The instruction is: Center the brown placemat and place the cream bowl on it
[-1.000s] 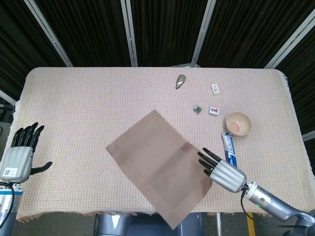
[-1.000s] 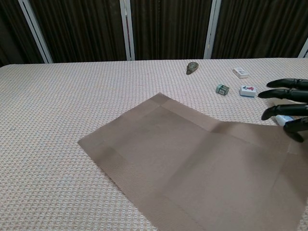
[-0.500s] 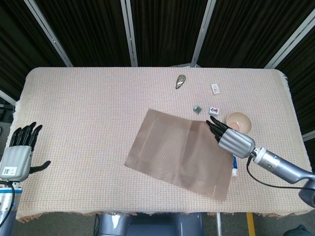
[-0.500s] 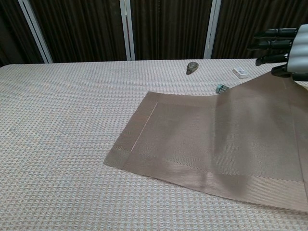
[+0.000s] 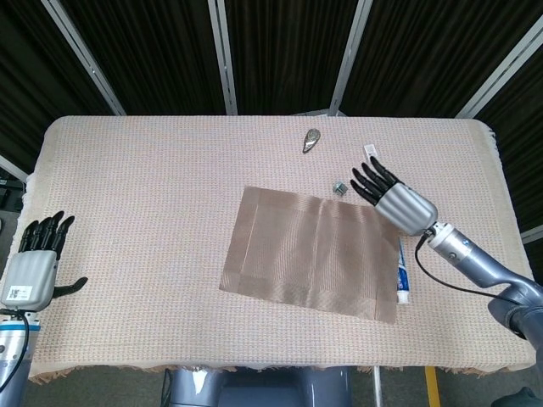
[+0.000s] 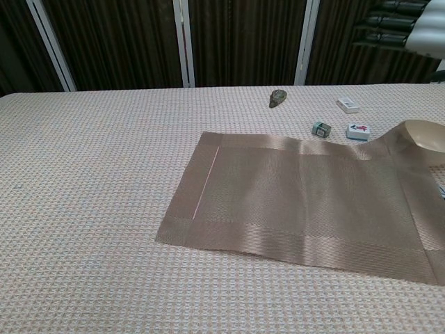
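Observation:
The brown placemat [image 5: 310,252] lies flat on the table, a little right of the middle, also seen in the chest view [image 6: 299,198]. Its far right corner rides up against the cream bowl [image 6: 425,133], which shows only at the right edge of the chest view. In the head view my right hand [image 5: 392,197] hovers over that spot and hides the bowl. The hand is raised off the table with fingers stretched and apart, holding nothing; the chest view shows it high at the top right [image 6: 400,24]. My left hand [image 5: 34,259] stays open at the table's left edge.
A toothpaste tube [image 5: 404,273] lies just right of the mat. Behind the mat are a green cube [image 6: 320,129], a mahjong tile [image 6: 358,131], a small white box [image 6: 348,105] and a dark shell-like object [image 6: 277,97]. Woven cloth covers the table.
My right hand swung the placemat from the front edge up and to the right, let it go and rose. The mat now lies flat. My left hand has not moved.

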### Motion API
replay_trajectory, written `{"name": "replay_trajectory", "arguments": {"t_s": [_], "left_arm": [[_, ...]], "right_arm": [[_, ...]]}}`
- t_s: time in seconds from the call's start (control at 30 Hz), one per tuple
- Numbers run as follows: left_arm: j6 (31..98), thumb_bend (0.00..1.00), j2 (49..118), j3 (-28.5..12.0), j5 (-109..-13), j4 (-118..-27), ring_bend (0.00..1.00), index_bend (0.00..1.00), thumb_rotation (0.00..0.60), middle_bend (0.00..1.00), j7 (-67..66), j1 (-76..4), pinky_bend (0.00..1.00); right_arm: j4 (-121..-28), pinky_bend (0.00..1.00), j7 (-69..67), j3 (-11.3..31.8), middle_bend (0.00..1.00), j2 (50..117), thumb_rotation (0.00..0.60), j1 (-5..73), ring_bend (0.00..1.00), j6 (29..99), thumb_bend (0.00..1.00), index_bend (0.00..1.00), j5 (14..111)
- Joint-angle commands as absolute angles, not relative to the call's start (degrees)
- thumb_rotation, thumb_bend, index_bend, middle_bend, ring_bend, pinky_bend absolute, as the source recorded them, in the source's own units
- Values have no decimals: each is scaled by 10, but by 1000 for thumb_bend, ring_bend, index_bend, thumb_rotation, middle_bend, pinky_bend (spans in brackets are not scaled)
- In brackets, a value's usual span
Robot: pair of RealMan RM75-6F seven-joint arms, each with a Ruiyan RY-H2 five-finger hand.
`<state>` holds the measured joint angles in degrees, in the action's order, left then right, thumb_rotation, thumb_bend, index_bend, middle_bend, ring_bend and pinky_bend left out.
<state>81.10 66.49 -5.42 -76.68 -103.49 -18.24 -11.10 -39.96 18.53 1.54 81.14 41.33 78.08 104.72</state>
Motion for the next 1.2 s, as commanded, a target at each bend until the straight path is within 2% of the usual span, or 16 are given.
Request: {"name": "replay_trajectory", "arguments": {"t_s": [0.03, 0.23, 0.33, 0.5, 0.6, 0.73, 0.83, 1.03, 1.2], "left_arm": [[807, 0, 666, -47, -781, -1031, 0, 0, 600, 0, -178, -113, 0], [799, 0, 678, -27, -833, -1019, 0, 0, 600, 0, -158, -120, 0], [795, 0, 691, -15, -868, -998, 0, 0, 600, 0, -145, -126, 0], [770, 4, 718, 0, -913, -956, 0, 14, 600, 0, -119, -147, 0], [743, 33, 741, 8, -947, -916, 0, 55, 600, 0, -104, -173, 0], [715, 182, 766, 10, -976, -887, 0, 140, 600, 0, -105, -203, 0], [673, 250, 785, 11, -996, -864, 0, 184, 600, 0, -106, -238, 0], [625, 299, 848, 1, -1002, -789, 0, 228, 600, 0, -118, -283, 0], [606, 301, 912, -2, -1007, -712, 0, 235, 600, 0, -100, -312, 0]], "right_arm": [[-468, 0, 144, 56, 0, 797, 600, 346, 0, 840, 0, 0, 975], [-656, 0, 67, 70, 0, 729, 600, 247, 0, 889, 0, 0, 893], [-749, 0, 42, 62, 0, 694, 600, 203, 0, 908, 0, 0, 871], [-846, 0, 35, 39, 0, 664, 600, 151, 0, 938, 0, 0, 863], [-898, 0, 25, 21, 0, 657, 600, 122, 0, 948, 0, 0, 862], [-928, 0, 17, 8, 0, 658, 600, 105, 0, 943, 0, 0, 862], [-943, 0, 14, 3, 0, 662, 600, 97, 0, 938, 0, 0, 861], [-932, 0, 33, 5, 0, 669, 600, 95, 0, 927, 0, 0, 865], [-921, 0, 28, 13, 0, 670, 600, 96, 0, 911, 0, 0, 853]]}}
